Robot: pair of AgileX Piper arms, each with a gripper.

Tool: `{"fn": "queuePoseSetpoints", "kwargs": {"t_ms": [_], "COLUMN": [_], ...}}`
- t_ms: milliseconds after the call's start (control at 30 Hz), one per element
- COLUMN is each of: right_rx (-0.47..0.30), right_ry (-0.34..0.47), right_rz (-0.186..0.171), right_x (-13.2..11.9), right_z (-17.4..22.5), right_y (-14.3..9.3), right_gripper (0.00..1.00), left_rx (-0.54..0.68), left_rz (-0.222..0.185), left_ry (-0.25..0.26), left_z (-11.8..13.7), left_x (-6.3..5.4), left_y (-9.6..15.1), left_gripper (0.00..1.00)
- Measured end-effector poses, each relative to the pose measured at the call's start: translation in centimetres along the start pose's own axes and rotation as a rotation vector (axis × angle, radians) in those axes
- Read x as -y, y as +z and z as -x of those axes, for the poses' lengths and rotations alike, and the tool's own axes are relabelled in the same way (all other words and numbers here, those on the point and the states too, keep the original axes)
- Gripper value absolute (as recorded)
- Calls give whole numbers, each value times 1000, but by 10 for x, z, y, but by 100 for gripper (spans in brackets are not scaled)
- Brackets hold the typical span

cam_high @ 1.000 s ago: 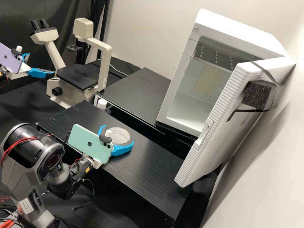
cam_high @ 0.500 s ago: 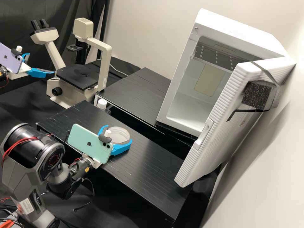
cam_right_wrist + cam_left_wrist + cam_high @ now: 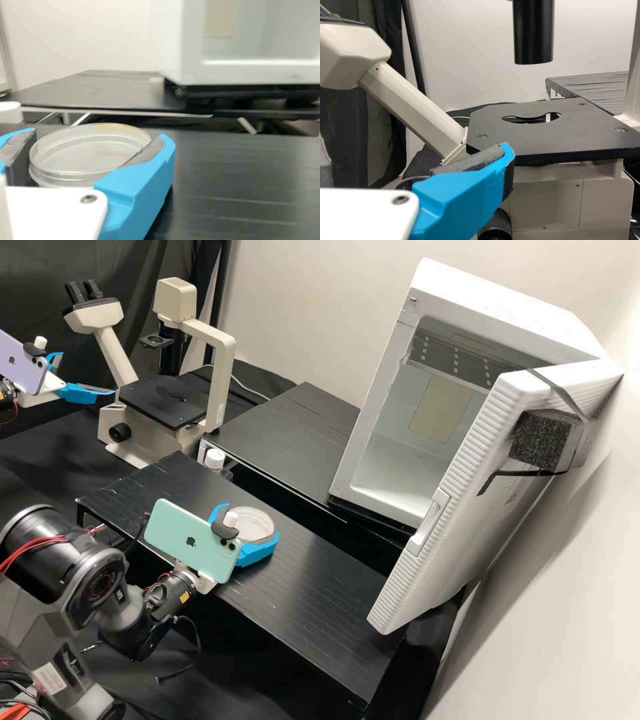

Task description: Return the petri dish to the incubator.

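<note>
In the high view, my right gripper (image 3: 249, 525) is shut on the clear petri dish (image 3: 257, 521) over the front black platform (image 3: 320, 593), one finger on each side of the rim. The right wrist view has the dish (image 3: 90, 152) lying level between the pads of the right gripper (image 3: 97, 137). At the high view's left, my left gripper (image 3: 87, 373) stands open beside the microscope; one finger of the left gripper (image 3: 465, 192) appears in the left wrist view. The white incubator (image 3: 493, 297) stands at the right, its door (image 3: 460, 487) swung wide.
The microscope (image 3: 223, 373) with its black stage (image 3: 163, 400) stands at the back left. A white-capped bottle (image 3: 215, 459) is at the gap between the front platform and the rear platform (image 3: 287, 433). Black foam (image 3: 540, 440) is strapped to the incubator door.
My right gripper's fingers are closed on the dish. The right arm's upper links have shifted toward the left, and the gripper slightly rightward. The left arm has kept still.
</note>
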Motion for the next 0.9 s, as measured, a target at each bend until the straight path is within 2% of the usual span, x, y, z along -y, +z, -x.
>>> {"fn": "queuePoseSetpoints", "kwargs": {"t_ms": [300, 633, 800, 900], "right_rx": [87, 112, 80, 60], "right_ry": [173, 349, 441, 466], "right_rz": [-31, 7, 21, 30], "right_x": [-39, -101, -134, -148], "right_z": [2, -58, -95, -116], "right_y": [21, 46, 55, 58], "right_gripper": [0, 0, 0, 0], "left_rx": [0, 0, 0, 0], "left_rz": [0, 0, 0, 0], "left_ry": [0, 0, 0, 0], "left_z": [0, 0, 0, 0], "left_x": [0, 0, 0, 0], "left_y": [0, 0, 0, 0], "left_gripper": [100, 100, 100, 100]}}
